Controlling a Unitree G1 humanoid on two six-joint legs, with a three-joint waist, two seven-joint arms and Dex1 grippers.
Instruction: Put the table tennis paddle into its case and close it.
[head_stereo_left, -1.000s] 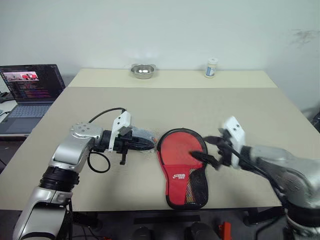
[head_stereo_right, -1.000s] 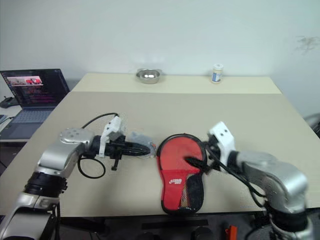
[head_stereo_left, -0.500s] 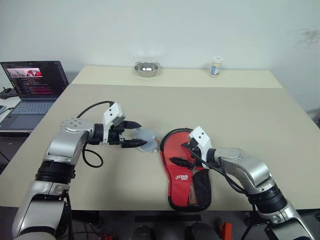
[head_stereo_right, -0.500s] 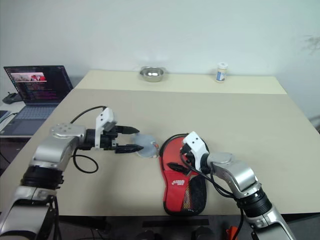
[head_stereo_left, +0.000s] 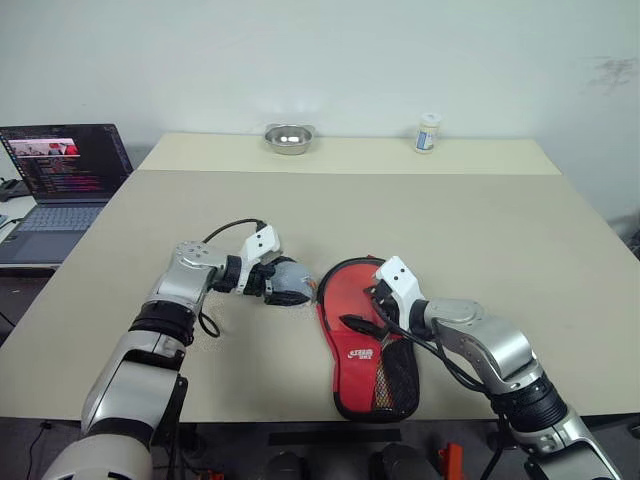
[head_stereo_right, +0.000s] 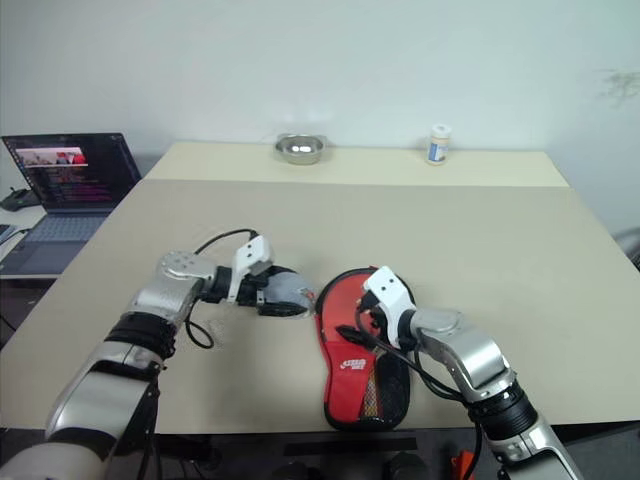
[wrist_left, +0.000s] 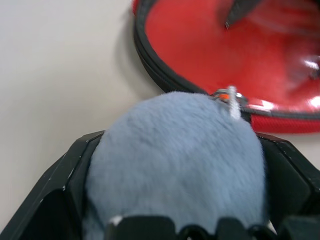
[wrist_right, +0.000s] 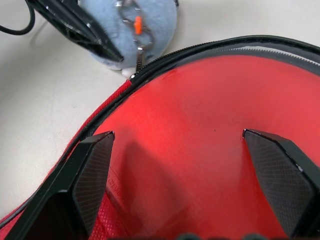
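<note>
Red fabric with a white logo and a black mesh pocket faces up on the case (head_stereo_left: 365, 335), a soft paddle-shaped pouch lying flat near the front edge of the beige table (head_stereo_left: 480, 230); its black zip edging runs round the rounded head. The table tennis paddle itself I cannot make out, so it is presumably already inside, and the closing step looks to be in hand. The left gripper (head_stereo_left: 283, 284) stands with its jaws wide around a fluffy grey-blue pom-pom (wrist_left: 175, 160), a soft round tuft clipped to the metal zip pull just beside the case's edge. The right gripper (head_stereo_left: 362, 308) hovers spread wide over the red face, gripping nothing. Next, the left likely needs to pinch the tuft and draw the zip round while the right pins the pouch down.
</note>
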